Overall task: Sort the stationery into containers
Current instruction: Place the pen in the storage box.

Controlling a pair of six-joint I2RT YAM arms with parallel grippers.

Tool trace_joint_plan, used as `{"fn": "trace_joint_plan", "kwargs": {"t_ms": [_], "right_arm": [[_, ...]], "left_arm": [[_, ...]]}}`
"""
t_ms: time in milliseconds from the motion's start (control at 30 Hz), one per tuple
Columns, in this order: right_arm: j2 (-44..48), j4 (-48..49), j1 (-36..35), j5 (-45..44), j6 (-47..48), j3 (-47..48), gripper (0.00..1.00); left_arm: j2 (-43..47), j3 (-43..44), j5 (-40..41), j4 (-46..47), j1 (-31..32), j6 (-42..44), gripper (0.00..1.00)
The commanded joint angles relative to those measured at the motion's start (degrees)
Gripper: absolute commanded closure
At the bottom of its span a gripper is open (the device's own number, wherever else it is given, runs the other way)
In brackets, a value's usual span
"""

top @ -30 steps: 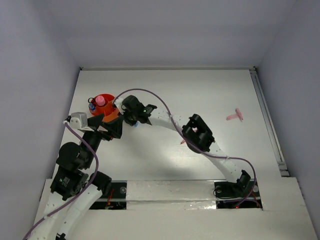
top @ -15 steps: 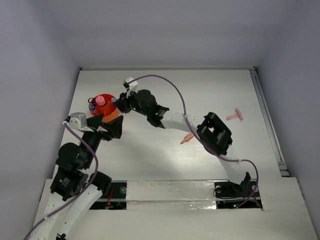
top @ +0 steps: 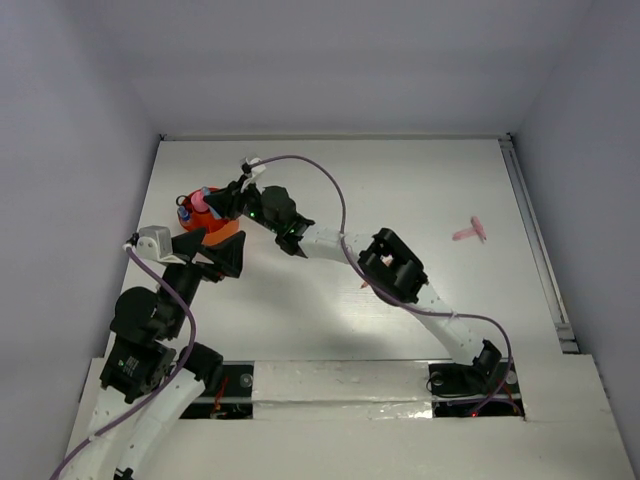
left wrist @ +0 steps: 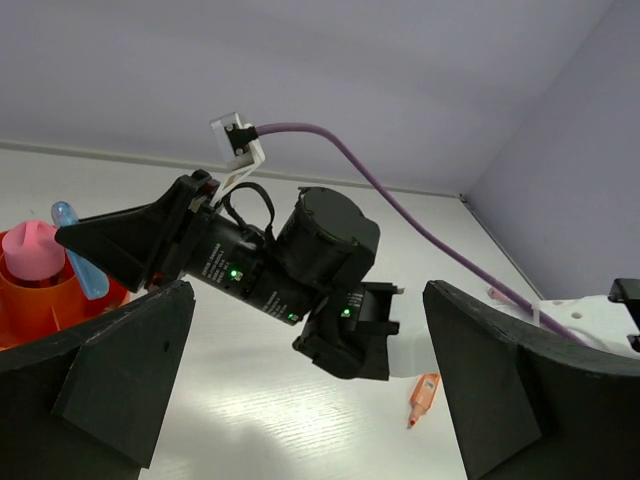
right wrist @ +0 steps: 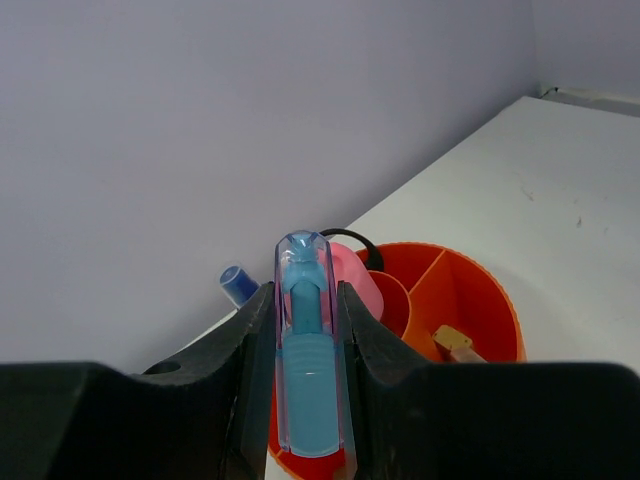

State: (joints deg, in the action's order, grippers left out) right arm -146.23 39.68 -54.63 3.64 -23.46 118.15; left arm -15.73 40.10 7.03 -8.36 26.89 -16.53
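From above, the right gripper (top: 218,203) reaches over the orange-red cup (top: 228,231), which sits at about ten o'clock on the white table (top: 400,180). The left gripper (top: 208,250) hangs at the cup's six o'clock with its jaws spread wide and nothing between them. A small pink piece (top: 469,232) lies alone at three o'clock. The left wrist camera shows the right gripper holding a light blue marker (left wrist: 80,262) at the cup, just beside the upright pink tube (left wrist: 30,250). An orange marker (left wrist: 424,392) lies on the table at five o'clock. In the right wrist view, the fingers are clamped on the light blue marker. Behind it are the divided cup, a blue-capped marker (right wrist: 238,283) at nine o'clock and a beige piece (right wrist: 455,343) in a right-hand compartment.
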Motion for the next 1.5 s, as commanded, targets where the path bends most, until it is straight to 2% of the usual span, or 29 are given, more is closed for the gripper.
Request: {"fn": "trace_joint_plan", "kwargs": {"t_ms": [0, 267, 567, 767, 800, 900, 933, 1067, 1233, 1400, 1433, 1467], "right_arm": [[-0.7, 7.0, -0.1, -0.7, -1.8, 4.0, 1.00], [-1.3, 11.9, -0.1, -3.3, -2.6, -1.1, 1.00], [-2.7, 11.8, -0.1, -3.3, -3.4, -1.4, 0.92], [-2.3, 12.7, -0.1, -3.3, -3.6, -3.3, 0.78], [-2.0, 13.0, -0.1, -3.3, -3.6, -3.6, 0.72], [-1.2, 13.5, -0.1, -3.3, -3.3, -4.4, 0.65], [-1.0, 13.3, -0.1, -3.3, -3.2, -4.5, 0.59], [0.6, 13.3, -0.1, -2.8, -2.9, -5.5, 0.51], [2.6, 14.6, -0.1, -2.5, -2.7, -7.9, 0.49], [9.9, 17.9, -0.1, -3.3, -2.3, -17.1, 0.49], [14.4, 18.1, -0.1, -3.8, -1.8, -19.6, 0.49], [17.4, 17.8, -0.1, -6.0, -0.1, -25.8, 0.49]], "left_arm": [[0.7, -0.4, -1.1, 3.4, -0.2, 0.5, 0.01], [0.5, -0.4, -1.8, 3.6, -0.7, 0.5, 0.01], [0.5, -0.5, -2.1, 3.8, -1.2, 0.5, 0.01], [0.2, -0.4, -2.5, 4.0, -1.2, 0.5, 0.01], [0.1, -0.5, -2.7, 4.1, -1.2, 0.5, 0.01], [0.0, -0.5, -3.2, 4.2, -1.8, 0.5, 0.01], [-0.1, -0.5, -3.4, 4.2, -1.8, 0.5, 0.01], [-0.1, -0.5, -3.6, 4.3, -2.3, 0.4, 0.01], [-0.3, -0.6, -3.6, 4.3, -2.3, 0.4, 0.01], [-0.4, -0.7, -3.6, 4.4, -2.3, 0.2, 0.01], [-0.5, -0.8, -3.8, 4.5, -2.3, 0.1, 0.01], [-0.7, -0.8, -3.9, 4.6, -2.3, 0.0, 0.01]]}}
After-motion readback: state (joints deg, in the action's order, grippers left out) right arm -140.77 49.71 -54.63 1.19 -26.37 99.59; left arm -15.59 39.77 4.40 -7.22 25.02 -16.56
